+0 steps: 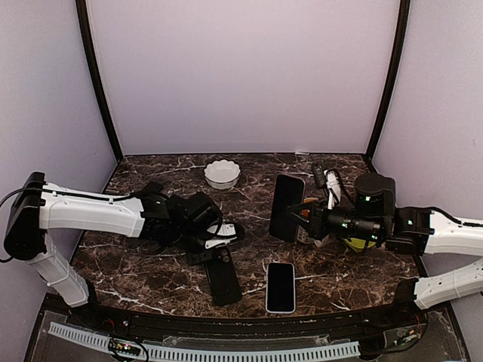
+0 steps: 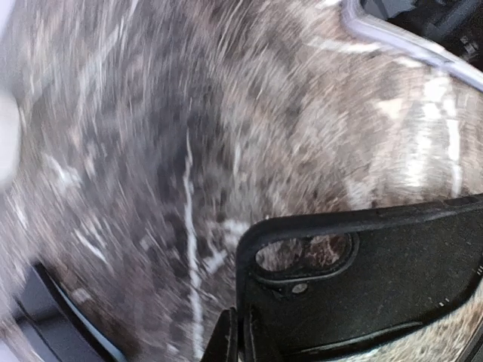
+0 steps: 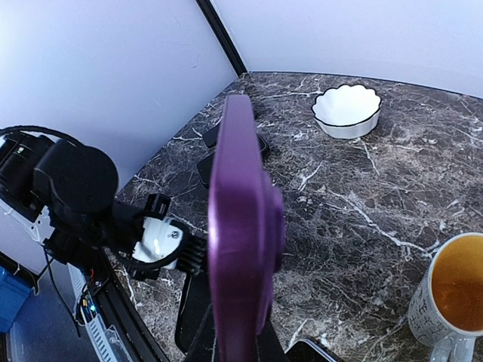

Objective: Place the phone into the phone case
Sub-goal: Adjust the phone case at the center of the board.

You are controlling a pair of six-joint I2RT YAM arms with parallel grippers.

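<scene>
At the left of the marble table [image 1: 151, 264], the left gripper [image 1: 216, 243] is clenched on the far end of the black phone case [image 1: 224, 280], which is held just off the table near the front edge. The left wrist view shows its fingers [image 2: 226, 341] pinching the case's rim just beside the camera cutout, through which the marble shows. Behind, towards the back wall, sits a white bowl [image 1: 223, 173], apart from the work. Further right a second phone [image 1: 281, 286] with a pale rim lies screen-up at the front edge, untouched and just beside the case. Above it the phone [image 1: 287, 205] stands on edge, lifted off the table and grasped by the right gripper [image 1: 303, 213], its purple back turned to the right wrist camera. A mug [image 3: 453, 296] stands near the right gripper.

So both parts seem to be in hand, but nothing is joined yet: phone and case are well apart, one upright in the air, the other held low over the marble. What is left is most of the job: carrying the phone over the case, laying it flat with the camera end matching the cutout, and pressing it into the rim while the left gripper steadies the case
</scene>
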